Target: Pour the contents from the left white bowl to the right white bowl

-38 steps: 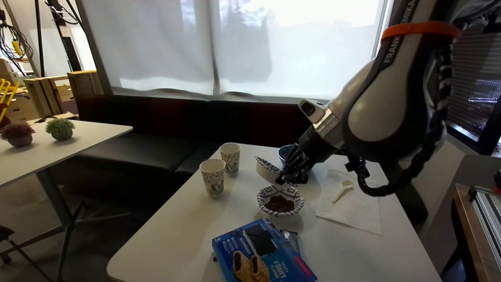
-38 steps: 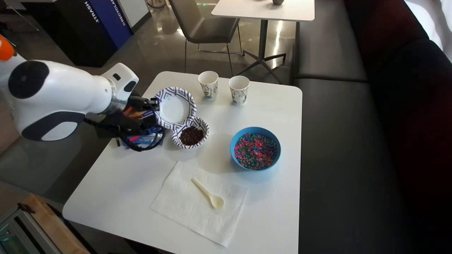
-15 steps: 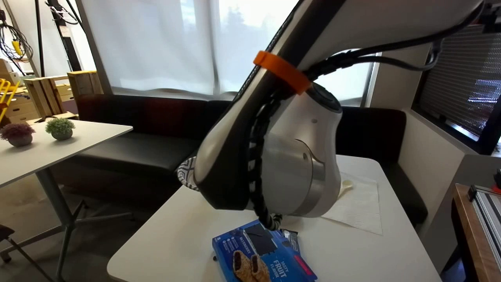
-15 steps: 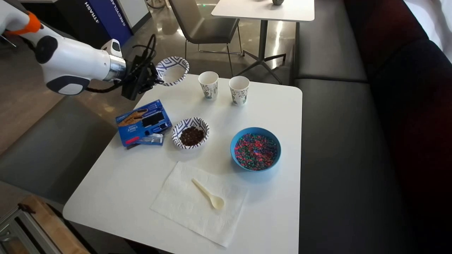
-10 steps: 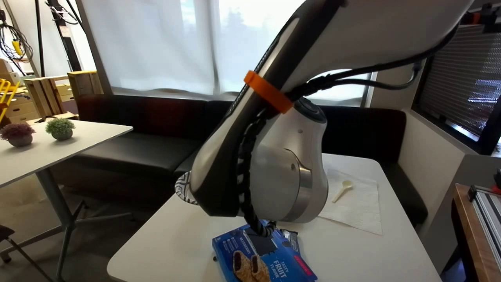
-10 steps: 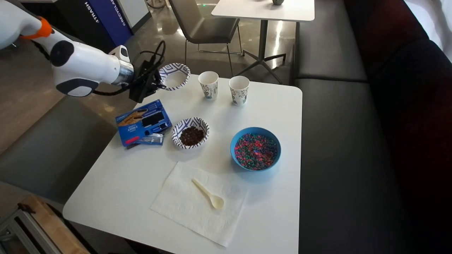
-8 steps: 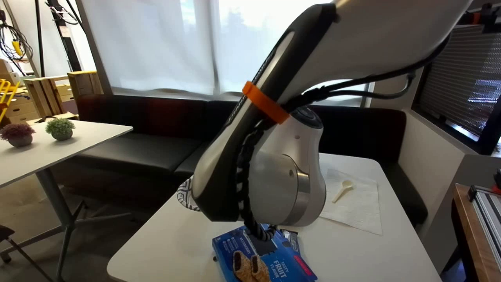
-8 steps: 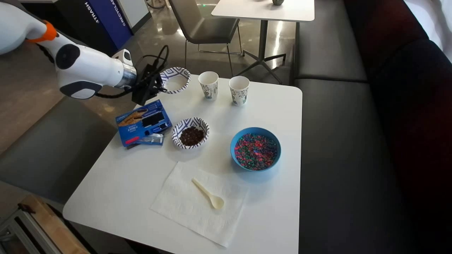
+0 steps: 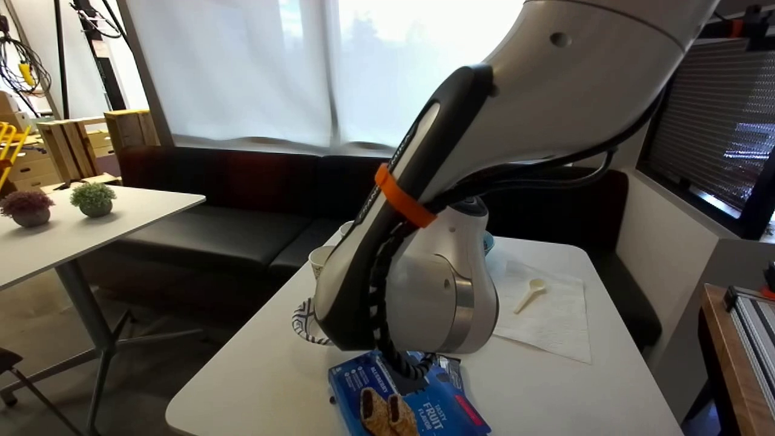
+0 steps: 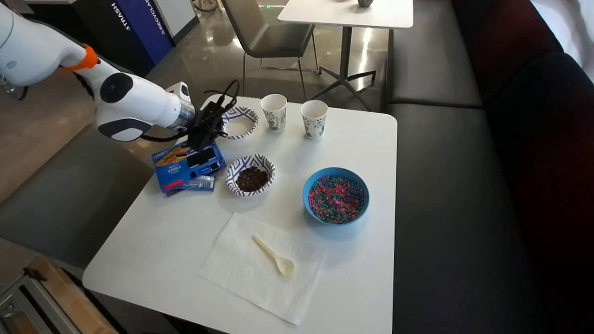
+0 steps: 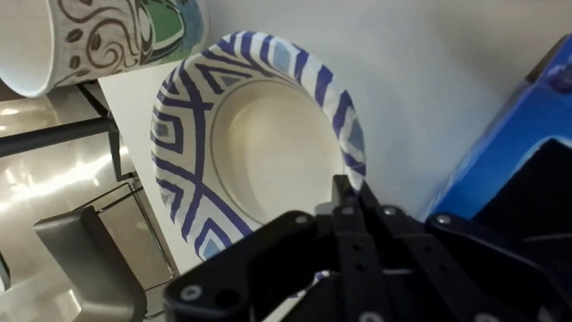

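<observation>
We judge the left white bowl (image 11: 277, 143) to be light and bendy, apparently paper, its smooth wall perhaps slippery; the rim seems the best hold, and there the pincer (image 11: 355, 190) pinches it. Squeezing harder could crease it. We find it near the blue box (image 10: 174, 168), though whether it touches the surface (image 10: 290, 199) we cannot tell. Round and shallow, it wears violet geometric patterning about a plain pale floor; dark bits (image 10: 252, 179) lie in the right white bowl (image 10: 241, 164), just beside that box.

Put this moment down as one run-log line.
gripper: shut on rim of empty white bowl | other white bowl: on table, holding dark bits | pour: looks done | empty white bowl touching table: cannot tell
</observation>
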